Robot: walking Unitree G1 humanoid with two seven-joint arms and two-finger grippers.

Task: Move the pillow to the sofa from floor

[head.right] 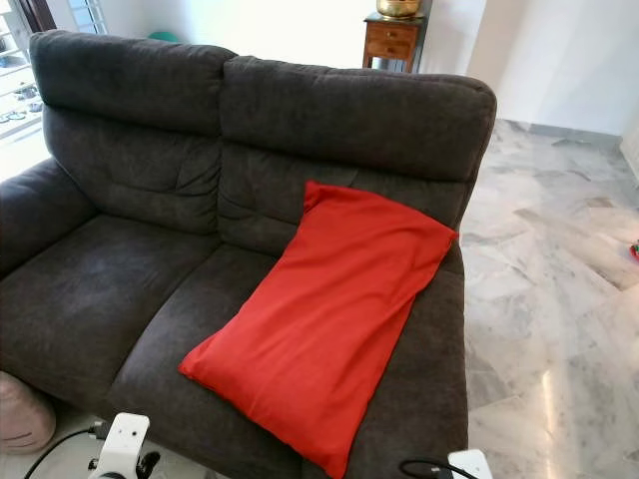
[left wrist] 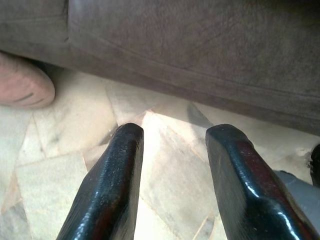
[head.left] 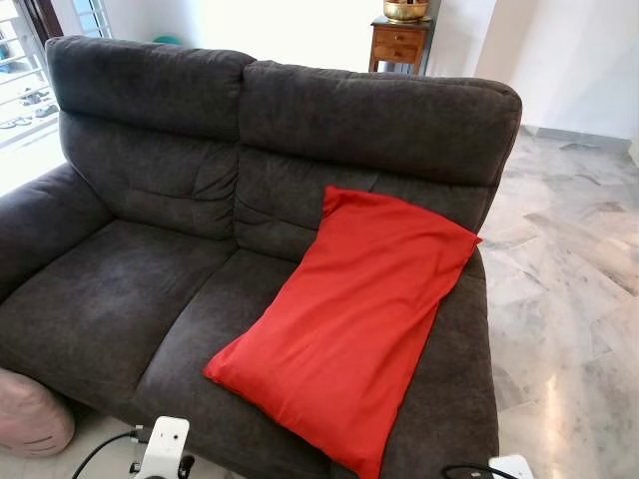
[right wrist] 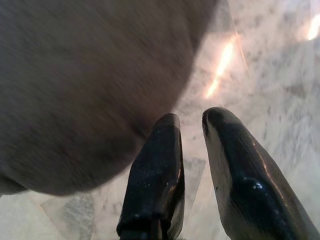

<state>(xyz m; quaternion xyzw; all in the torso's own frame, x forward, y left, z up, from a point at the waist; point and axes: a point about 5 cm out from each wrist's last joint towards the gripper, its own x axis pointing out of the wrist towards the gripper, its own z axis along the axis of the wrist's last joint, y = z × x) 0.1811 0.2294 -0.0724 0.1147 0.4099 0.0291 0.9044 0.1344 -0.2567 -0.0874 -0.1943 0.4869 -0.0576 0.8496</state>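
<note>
Marble floor (head.left: 569, 329) is spreading out to the right of a dark grey two-seat sofa (head.left: 150, 289), and you are looking down on it from just in front. You are seeing the red pillow (head.left: 349, 319) lying on the sofa's right-hand seat cushion, set at a slant: its upper end is leaning against the backrest, its right side is lying along the right armrest, and its lower corner is reaching the seat's front edge. A wooden side table (head.left: 397, 42) is standing behind the sofa, near the white wall. A pink cushion-like thing (head.left: 30, 414) is sitting on the floor beside the sofa's front left corner.

You are holding both arms low in front of the sofa. The left gripper (left wrist: 172, 150) is pointing at the floor by the sofa's base, its fingers spread wide with nothing between them. The right gripper (right wrist: 192, 125) is hanging beside the sofa's outer corner over the marble, its fingers narrowly apart and gripping nothing.
</note>
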